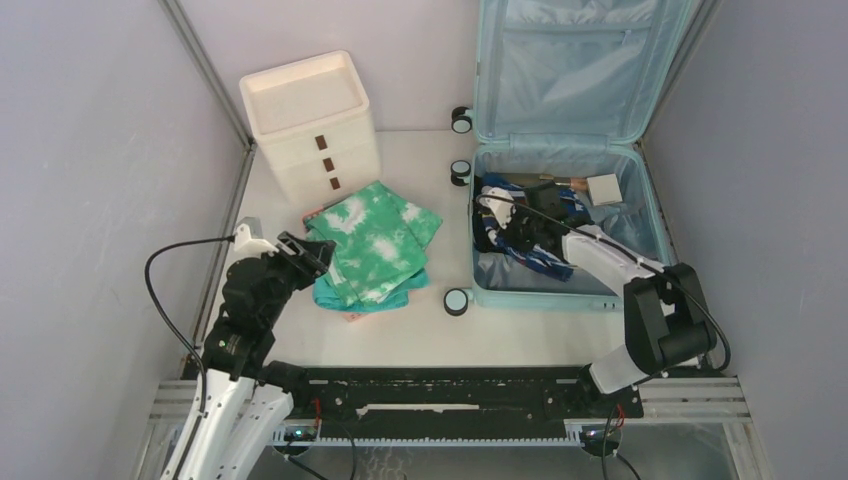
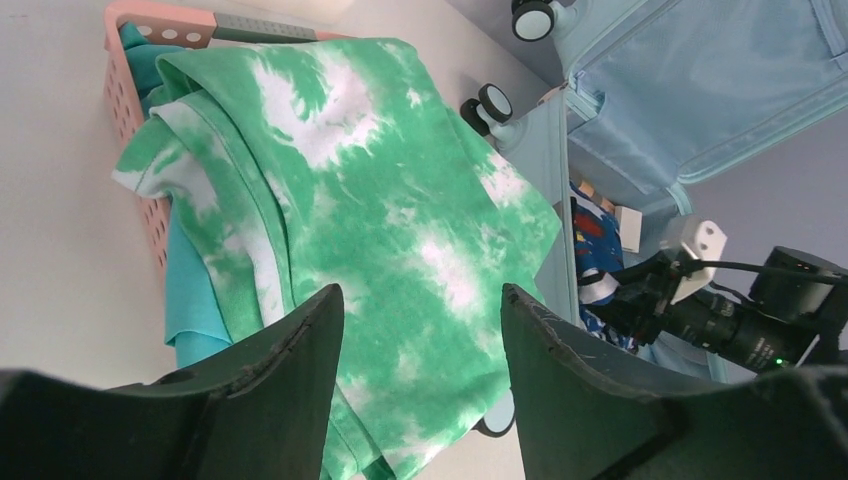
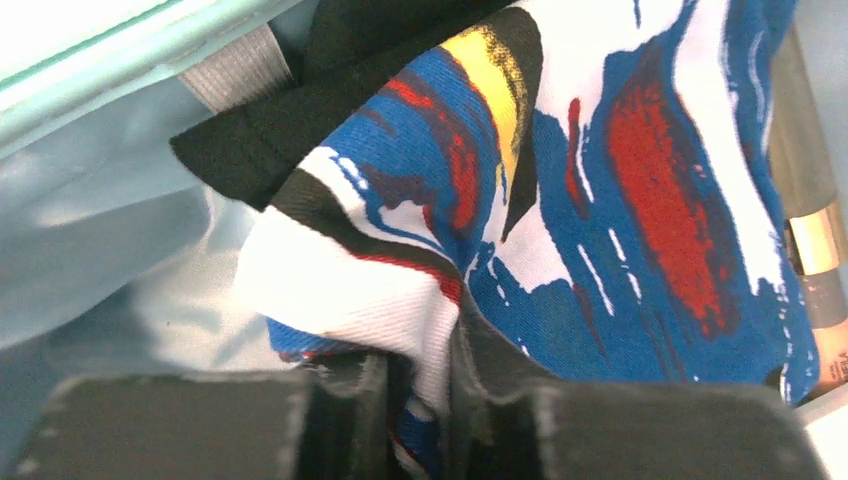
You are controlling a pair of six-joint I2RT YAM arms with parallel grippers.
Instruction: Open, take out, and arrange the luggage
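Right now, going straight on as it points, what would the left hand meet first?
Probably the folded green-and-white tie-dye cloth, lying dead ahead of the open left hand over the pink plastic basket; the distance is unclear.

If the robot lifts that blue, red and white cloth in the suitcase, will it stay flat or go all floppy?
Probably floppy: the cloth folds and wrinkles where the right gripper pinches it. It likely drapes and unfolds when lifted. Looks thin, so probably light.
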